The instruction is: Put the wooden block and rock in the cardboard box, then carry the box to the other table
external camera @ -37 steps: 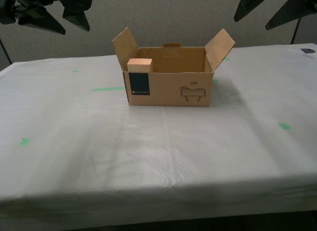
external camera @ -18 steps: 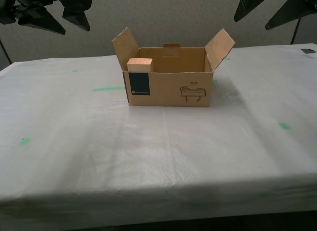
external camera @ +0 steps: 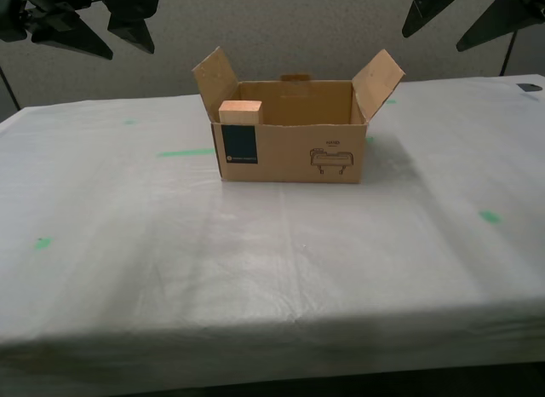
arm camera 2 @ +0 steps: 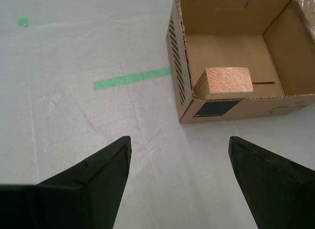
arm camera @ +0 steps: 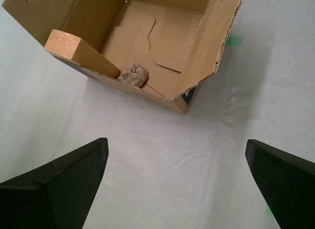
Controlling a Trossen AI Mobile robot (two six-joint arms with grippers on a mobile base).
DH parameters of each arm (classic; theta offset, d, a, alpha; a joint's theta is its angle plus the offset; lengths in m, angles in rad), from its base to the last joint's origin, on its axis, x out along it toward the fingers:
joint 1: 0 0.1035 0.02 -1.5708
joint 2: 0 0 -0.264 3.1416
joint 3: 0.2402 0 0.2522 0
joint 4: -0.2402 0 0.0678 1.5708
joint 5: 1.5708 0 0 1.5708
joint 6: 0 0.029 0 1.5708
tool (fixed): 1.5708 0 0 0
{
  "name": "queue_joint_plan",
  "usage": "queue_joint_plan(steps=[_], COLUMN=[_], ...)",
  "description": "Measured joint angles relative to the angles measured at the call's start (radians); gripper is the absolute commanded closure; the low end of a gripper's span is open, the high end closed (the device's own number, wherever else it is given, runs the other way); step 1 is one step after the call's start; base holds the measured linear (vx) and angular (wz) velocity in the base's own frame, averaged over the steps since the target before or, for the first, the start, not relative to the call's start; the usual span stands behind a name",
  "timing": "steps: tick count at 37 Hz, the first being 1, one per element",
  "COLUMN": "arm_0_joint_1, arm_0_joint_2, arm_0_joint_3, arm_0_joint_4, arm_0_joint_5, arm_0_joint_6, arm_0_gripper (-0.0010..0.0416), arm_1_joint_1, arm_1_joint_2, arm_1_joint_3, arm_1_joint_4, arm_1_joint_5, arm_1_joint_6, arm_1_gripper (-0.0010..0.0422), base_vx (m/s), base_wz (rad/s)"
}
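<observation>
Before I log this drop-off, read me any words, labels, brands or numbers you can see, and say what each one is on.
None can be read.
Navy label on the cardboard box: a pale line of print at its foot, too small to read.
Line drawing on the box front: small print above it, blurred.
Green tape marks on the table cover: blank.

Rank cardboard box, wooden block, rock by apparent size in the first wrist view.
1. cardboard box, by far the largest.
2. wooden block, leaning up out of the box.
3. rock, smallest, on the box floor; it lies deeper, but is clearly smaller.
</observation>
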Motion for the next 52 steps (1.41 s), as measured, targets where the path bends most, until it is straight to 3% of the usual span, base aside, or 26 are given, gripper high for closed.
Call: queue_joint_plan(steps=[52], arm_0_joint_1=[0.000], arm_0_joint_2=[0.000], arm_0_joint_3=[0.000], arm_0_joint_4=[0.000], arm_0_joint_5=[0.000], arm_0_joint_6=[0.000], arm_0_gripper=[0.0016], arm_1_joint_1=[0.000], arm_1_joint_2=[0.000], arm_1_joint_3=[0.000], arm_1_joint_4=[0.000], arm_1_joint_5=[0.000], arm_1_joint_6=[0.000], arm_1_gripper=[0.0144], base_vx=[0.000], base_wz=[0.000])
